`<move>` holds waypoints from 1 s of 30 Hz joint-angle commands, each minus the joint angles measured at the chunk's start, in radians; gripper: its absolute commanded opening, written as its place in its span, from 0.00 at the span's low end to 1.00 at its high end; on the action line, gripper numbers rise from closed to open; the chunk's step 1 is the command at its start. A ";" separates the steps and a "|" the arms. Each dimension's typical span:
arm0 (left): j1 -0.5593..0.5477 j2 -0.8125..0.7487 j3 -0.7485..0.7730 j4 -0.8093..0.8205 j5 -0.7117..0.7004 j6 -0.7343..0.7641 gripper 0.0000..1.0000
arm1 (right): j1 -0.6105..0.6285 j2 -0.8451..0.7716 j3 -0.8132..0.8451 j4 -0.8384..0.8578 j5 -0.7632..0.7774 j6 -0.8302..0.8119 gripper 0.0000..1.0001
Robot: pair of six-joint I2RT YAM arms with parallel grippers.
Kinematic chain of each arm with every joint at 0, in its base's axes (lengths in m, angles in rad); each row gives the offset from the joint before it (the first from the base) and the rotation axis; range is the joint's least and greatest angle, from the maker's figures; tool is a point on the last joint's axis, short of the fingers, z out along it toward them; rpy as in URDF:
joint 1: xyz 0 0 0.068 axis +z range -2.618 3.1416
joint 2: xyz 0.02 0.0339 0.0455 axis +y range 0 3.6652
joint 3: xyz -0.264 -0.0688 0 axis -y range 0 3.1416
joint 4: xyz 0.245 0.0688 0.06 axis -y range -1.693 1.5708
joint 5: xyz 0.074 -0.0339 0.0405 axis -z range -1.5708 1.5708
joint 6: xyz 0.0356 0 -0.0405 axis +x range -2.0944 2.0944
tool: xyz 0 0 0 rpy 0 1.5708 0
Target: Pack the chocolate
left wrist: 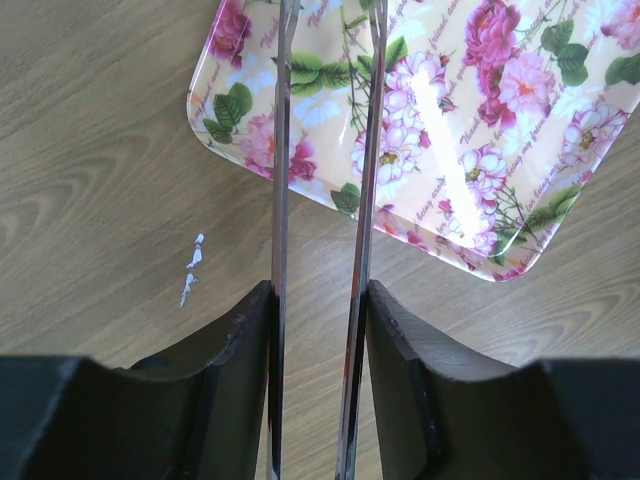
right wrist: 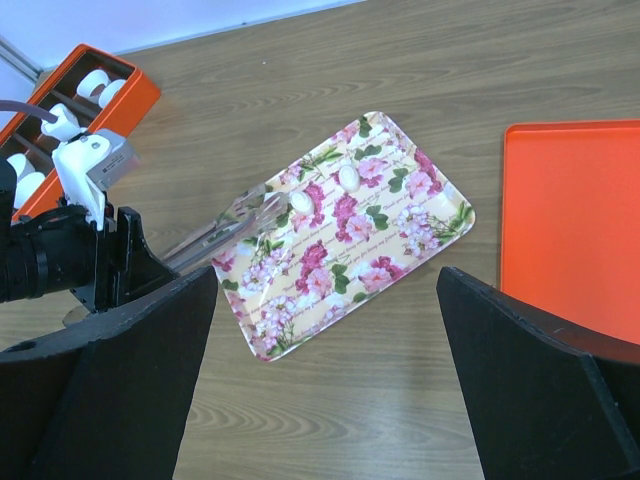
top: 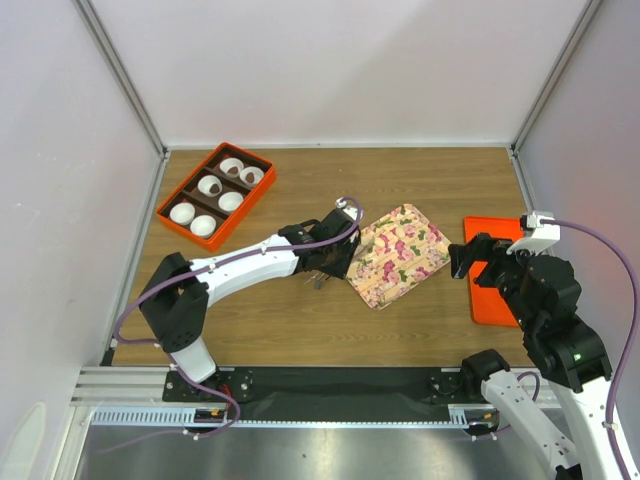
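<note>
My left gripper (top: 331, 262) (left wrist: 320, 295) is shut on a pair of metal tongs (left wrist: 280, 150), one blade lying against each finger. The tongs reach out over the back left part of the pink-flowered tray (top: 400, 255) (left wrist: 470, 120) (right wrist: 350, 235), and their pale tips (right wrist: 300, 201) hover above its surface. Two pale oval chocolates show on the tray. Whether the white paper cups (top: 209, 185) hold any chocolate I cannot tell. My right gripper (top: 472, 258) (right wrist: 325, 330) is open and empty, above the wood just right of the tray.
An orange box (top: 245, 212) (right wrist: 135, 95) with dark compartments and several white cups sits at the back left. A flat orange lid (top: 490, 300) (right wrist: 570, 220) lies right of the tray, under my right arm. Small white flecks (left wrist: 192, 265) mark the wood near the tongs.
</note>
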 commanded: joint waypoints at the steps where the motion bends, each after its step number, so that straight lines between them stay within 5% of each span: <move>1: -0.004 0.000 0.028 0.029 -0.011 -0.012 0.45 | 0.001 -0.008 0.004 0.019 0.015 -0.017 1.00; 30: -0.003 -0.206 0.043 -0.083 0.016 -0.009 0.37 | 0.002 -0.009 0.032 0.017 -0.002 -0.008 1.00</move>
